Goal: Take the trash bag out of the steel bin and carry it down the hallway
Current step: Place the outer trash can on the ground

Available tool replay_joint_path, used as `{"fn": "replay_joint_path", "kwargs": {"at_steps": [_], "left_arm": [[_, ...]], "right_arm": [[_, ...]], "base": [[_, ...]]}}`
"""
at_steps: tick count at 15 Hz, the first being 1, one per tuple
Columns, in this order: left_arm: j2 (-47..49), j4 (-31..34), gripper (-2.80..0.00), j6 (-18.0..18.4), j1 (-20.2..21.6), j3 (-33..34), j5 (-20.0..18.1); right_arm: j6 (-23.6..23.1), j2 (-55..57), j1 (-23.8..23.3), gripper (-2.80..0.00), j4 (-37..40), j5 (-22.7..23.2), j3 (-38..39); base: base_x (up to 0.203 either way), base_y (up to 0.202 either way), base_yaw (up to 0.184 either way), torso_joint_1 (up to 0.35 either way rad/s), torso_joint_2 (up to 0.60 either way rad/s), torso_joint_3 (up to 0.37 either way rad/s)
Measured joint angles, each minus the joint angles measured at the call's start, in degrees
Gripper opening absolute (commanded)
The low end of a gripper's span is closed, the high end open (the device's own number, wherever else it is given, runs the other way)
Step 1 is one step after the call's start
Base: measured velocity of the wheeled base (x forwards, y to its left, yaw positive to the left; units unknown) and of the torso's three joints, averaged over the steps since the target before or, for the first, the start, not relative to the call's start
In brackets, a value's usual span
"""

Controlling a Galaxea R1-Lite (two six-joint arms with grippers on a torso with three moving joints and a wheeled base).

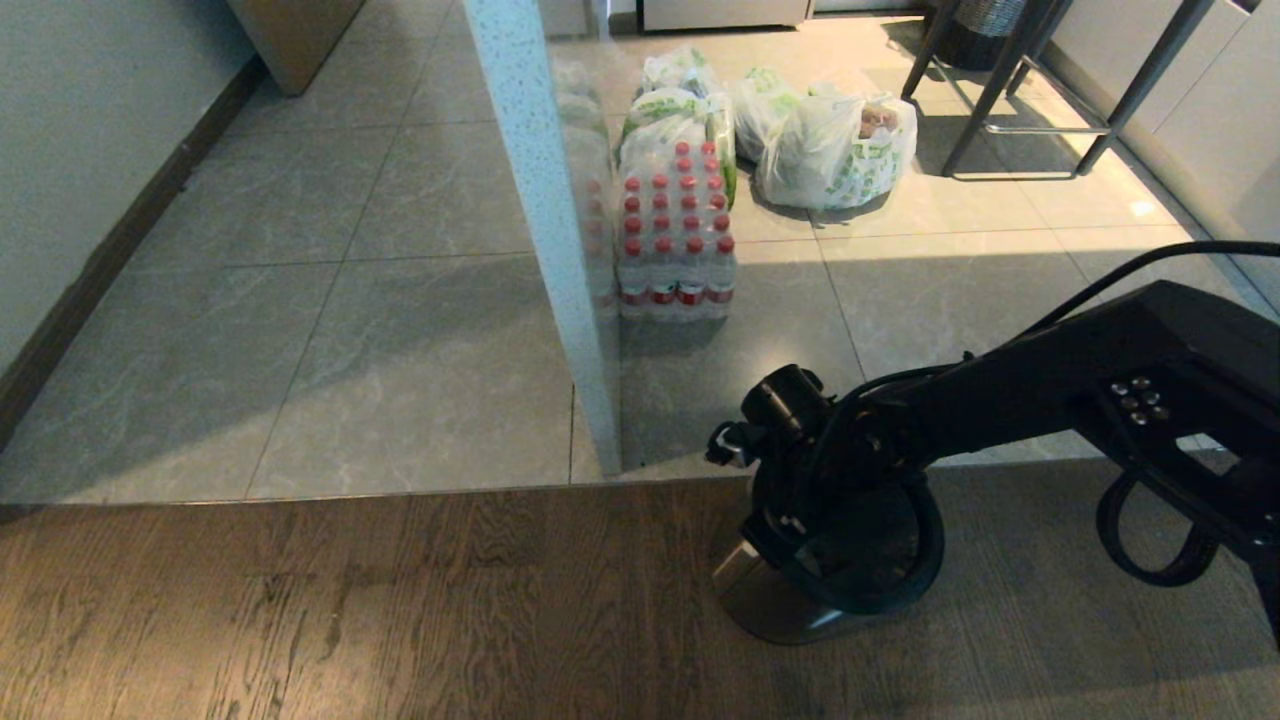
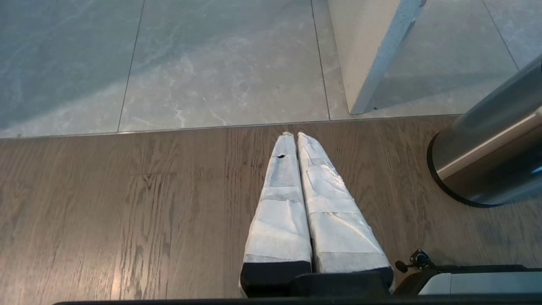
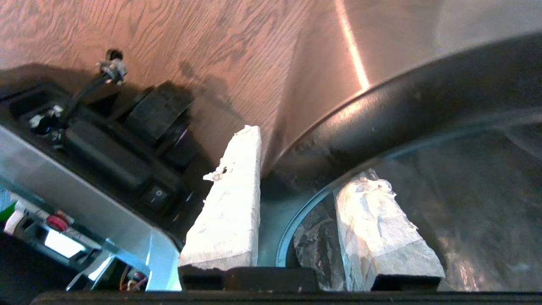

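Right hand (image 3: 296, 169) straddling the steel bin's (image 1: 760, 600) black rim, one finger inside against the trash bag (image 3: 465, 203), fingers just closed on the rim and bag.

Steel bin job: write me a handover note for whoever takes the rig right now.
Right claw: straddling the steel bin's black rim, one finger outside, one inside against the trash bag; fingers just closed on the rim and bag.
Left claw: shut, empty, parked over the wood floor beside the bin.
Done: reach to the rim.
Left: lift the liner out, carry it down the hallway.
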Motion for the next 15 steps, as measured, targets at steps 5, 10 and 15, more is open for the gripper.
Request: {"fn": "replay_joint_path", "kwargs": {"at_steps": [5, 10, 15], "left_arm": [[0.00, 0.01, -2.80, -0.03, 0.00, 0.00, 0.00], [0.00, 0.00, -2.80, -0.02, 0.00, 0.00, -0.01], [0.00, 0.00, -2.80, -0.04, 0.00, 0.00, 0.00]], "right_arm": [[-1.38, -6.23, 0.09, -2.80, -0.36, 0.20, 3.39], [-4.28, -15.36, 0.04, -2.80, -0.08, 0.00, 11.40], [-6.75, -24.29, 0.09, -2.80, 1.51, 0.01, 13.97]], "base": [[0.000, 0.000, 0.000, 0.000, 0.00, 0.000], [0.000, 0.000, 0.000, 0.000, 0.00, 0.000], [0.000, 0.000, 0.000, 0.000, 0.00, 0.000]]}}
